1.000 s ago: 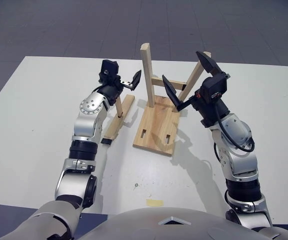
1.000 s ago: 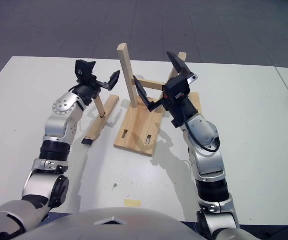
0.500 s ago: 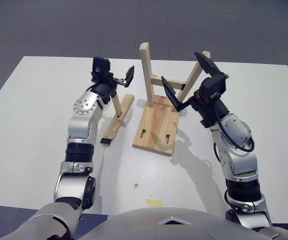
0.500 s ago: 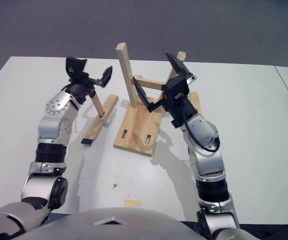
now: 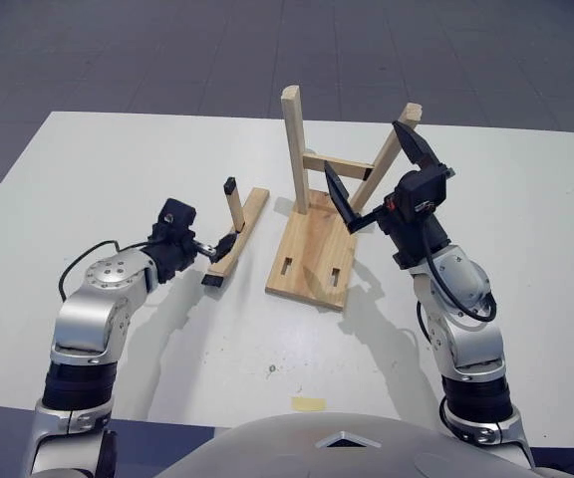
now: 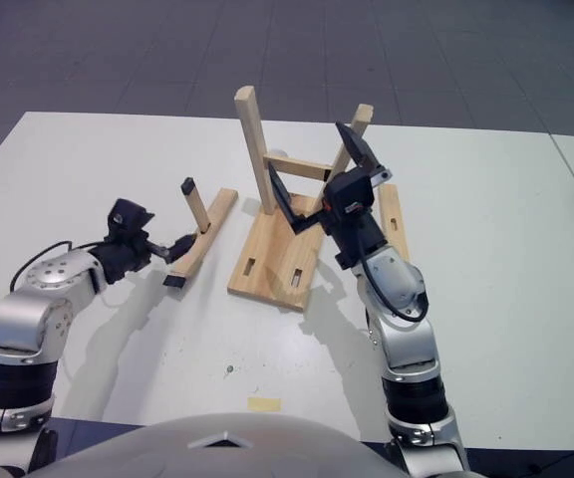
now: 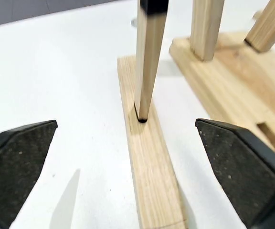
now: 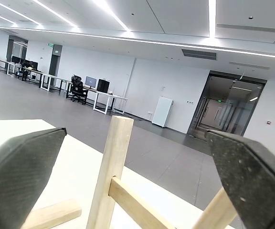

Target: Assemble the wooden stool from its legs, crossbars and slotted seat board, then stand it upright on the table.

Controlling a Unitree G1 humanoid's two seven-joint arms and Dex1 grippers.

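Left gripper [image 7: 126, 124] is sitting low and spread wide open, facing the near end of the slat [image 5: 250, 211] that's lying on the table [image 5: 88, 169] beside the seat board [image 5: 312, 254], pointing lengthwise away from it.

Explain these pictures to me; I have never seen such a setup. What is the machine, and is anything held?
It is a humanoid robot with two arms, each ending in a two-finger gripper. Two pictures come from cameras in its head, looking down over the arms. The other two come from a camera on each wrist. On the white table lies a slotted seat board, with two legs and a crossbar standing in it. Beside it lies a loose wooden piece. The left gripper is open to either side of that piece's end. The right gripper is open near the legs. Nothing is held.
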